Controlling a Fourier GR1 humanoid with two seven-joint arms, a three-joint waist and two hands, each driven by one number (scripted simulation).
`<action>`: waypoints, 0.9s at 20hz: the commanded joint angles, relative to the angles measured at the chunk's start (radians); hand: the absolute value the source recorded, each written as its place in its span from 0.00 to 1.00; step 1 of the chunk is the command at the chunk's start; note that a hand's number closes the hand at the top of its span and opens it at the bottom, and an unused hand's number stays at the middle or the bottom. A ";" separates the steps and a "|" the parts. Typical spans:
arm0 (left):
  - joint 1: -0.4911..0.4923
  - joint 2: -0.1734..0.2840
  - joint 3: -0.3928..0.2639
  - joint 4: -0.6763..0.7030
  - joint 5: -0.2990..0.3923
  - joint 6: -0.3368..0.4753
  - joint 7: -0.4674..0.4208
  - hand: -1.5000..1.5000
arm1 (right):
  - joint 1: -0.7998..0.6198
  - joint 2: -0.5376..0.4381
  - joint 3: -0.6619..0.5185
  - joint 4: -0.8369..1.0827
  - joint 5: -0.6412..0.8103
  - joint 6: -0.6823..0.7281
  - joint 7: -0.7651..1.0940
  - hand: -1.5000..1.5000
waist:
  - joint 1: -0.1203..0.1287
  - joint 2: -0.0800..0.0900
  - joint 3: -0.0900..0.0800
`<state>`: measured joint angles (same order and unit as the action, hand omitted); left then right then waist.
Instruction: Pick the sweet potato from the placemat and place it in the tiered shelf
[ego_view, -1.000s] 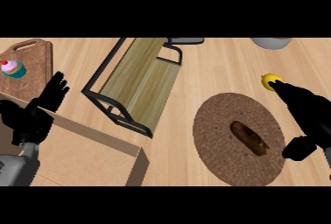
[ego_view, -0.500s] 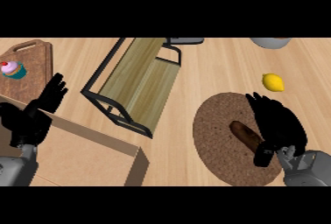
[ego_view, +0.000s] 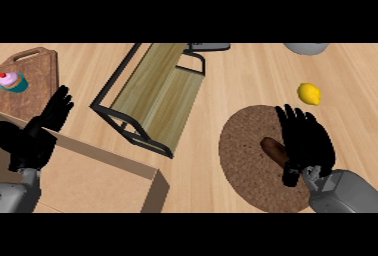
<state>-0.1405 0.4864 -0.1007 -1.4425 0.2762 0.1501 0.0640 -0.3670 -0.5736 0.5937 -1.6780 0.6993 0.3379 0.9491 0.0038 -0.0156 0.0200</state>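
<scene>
Now the right hand (ego_view: 304, 142) has come in over the placemat (ego_view: 247, 170), where a second ago it was out beyond the mat's right edge, close to the lemon (ego_view: 309, 93). It hangs directly above the sweet potato (ego_view: 274, 149), which lies near the middle of the mat, and hides all but the potato's left end. The fingers are stretched out flat, pointing away toward the lemon, with the thumb low on the side nearer the robot; nothing is curled round the potato yet. Whether the palm already touches it I cannot tell.

So the reach looks finished and the grasp not begun: the potato is on the mat where it was, unlifted.

The tiered shelf (ego_view: 151, 95) stands well to the left of the mat, long and slatted in a black frame, so a carry across the counter lies ahead once the fingers close.

Far left of the mat, past the shelf, the left hand (ego_view: 40, 132) rests with fingers straight and up, beside a board (ego_view: 33, 82) with a cupcake (ego_view: 12, 81).
</scene>
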 joint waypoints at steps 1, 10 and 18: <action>0.093 -0.076 -0.164 0.038 -0.071 -0.044 -0.006 0.50 | 0.029 0.004 0.020 0.030 0.052 -0.007 0.043 0.00 | -0.014 0.018 -0.020; 0.087 -0.073 -0.144 0.034 -0.058 -0.063 0.009 0.50 | 0.017 0.017 -0.013 0.109 0.078 -0.015 -0.019 0.00 | -0.011 0.020 -0.020; 0.110 -0.092 -0.162 0.020 -0.079 -0.076 -0.015 0.50 | 0.021 0.044 0.004 0.230 0.131 -0.056 -0.068 0.00 | 0.000 0.024 -0.019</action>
<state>-0.1300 0.4775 -0.0827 -1.4585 0.2605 0.1325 0.0607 -0.3520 -0.5350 0.5962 -1.5102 0.8106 0.3115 0.9042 0.0028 -0.0134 0.0228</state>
